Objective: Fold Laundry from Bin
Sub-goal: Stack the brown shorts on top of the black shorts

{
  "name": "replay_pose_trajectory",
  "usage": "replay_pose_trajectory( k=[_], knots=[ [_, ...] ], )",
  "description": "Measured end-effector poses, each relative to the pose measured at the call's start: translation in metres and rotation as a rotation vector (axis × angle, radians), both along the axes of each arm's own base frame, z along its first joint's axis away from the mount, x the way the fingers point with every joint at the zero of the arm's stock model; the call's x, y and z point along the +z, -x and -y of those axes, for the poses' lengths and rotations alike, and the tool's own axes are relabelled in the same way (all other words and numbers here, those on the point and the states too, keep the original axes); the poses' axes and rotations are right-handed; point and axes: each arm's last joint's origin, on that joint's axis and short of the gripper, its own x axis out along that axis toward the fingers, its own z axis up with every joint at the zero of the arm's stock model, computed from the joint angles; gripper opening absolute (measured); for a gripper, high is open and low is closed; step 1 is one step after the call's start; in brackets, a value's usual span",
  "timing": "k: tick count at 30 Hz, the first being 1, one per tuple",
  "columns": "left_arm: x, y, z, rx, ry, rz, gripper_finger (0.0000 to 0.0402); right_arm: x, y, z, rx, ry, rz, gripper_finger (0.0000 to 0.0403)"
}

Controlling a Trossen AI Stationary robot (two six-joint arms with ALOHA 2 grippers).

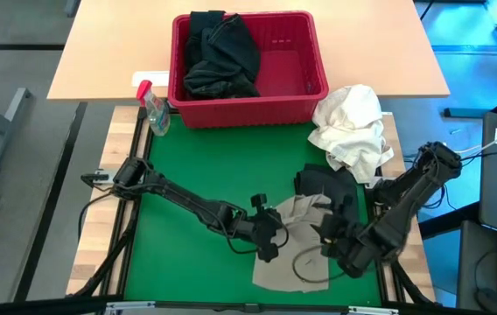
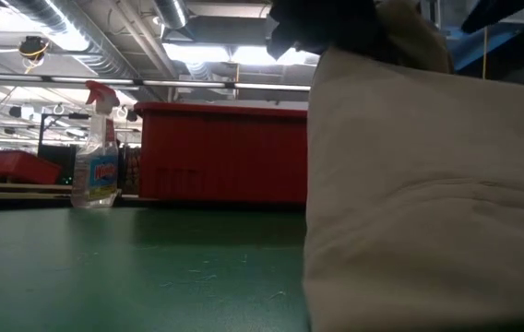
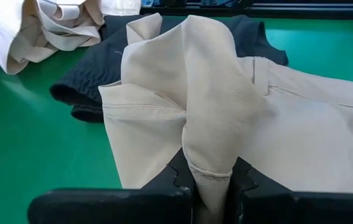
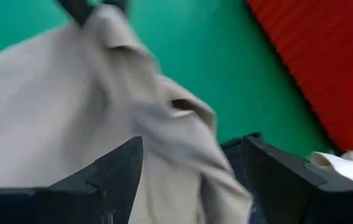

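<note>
On the worktop [image 1: 187, 254], your left end effector [image 3: 209, 186] pinches the khaki garment [image 1: 297, 254]; right end effector [image 4: 192, 180] wide. Folding step; next, grip an opposite edge.

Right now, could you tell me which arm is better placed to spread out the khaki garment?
Left, probably: the left gripper is shut on the khaki garment, while the right gripper is open beside it.

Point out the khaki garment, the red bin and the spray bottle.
khaki garment [image 3: 207, 112]: left wrist view, on the bunched fold rising from the left pincer.
red bin [image 1: 257, 109]: high view, on its near wall.
spray bottle [image 2: 96, 171]: low view, on its clear body.
</note>
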Motion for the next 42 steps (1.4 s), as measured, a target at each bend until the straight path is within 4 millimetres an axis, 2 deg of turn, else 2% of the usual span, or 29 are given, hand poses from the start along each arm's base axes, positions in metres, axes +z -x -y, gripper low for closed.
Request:
replay_pose_trajectory(
  k=[8,14,18,23,30,37,42],
  knots=[
    [0.000,0.001,0.005,-0.013,0.001,0.004,0.0024,-0.001,-0.020,0.022,-0.070,-0.067,-0.048,0.0271],
    [0.000,0.002,0.006,-0.025,-0.011,0.002,0.0025,-0.003,-0.021,0.030,0.076,-0.071,-0.252,0.0271],
    [0.001,0.002,0.006,-0.026,-0.010,0.004,0.0025,0.000,-0.018,0.043,0.129,-0.056,-0.338,0.0271],
    [0.001,0.002,0.007,-0.028,-0.010,0.005,0.0025,-0.008,-0.014,0.063,0.203,-0.103,-0.307,0.0271],
    [0.001,0.002,0.008,-0.030,-0.011,0.008,0.0025,-0.036,-0.010,0.092,0.292,-0.218,-0.260,0.0271],
    [0.001,0.002,0.008,-0.031,-0.009,0.010,0.0025,-0.055,-0.019,0.105,0.362,-0.296,-0.224,0.0271],
    [0.001,0.002,0.008,-0.029,-0.010,0.014,0.0025,-0.060,-0.023,0.102,0.503,-0.392,-0.175,0.0271]
  ],
)
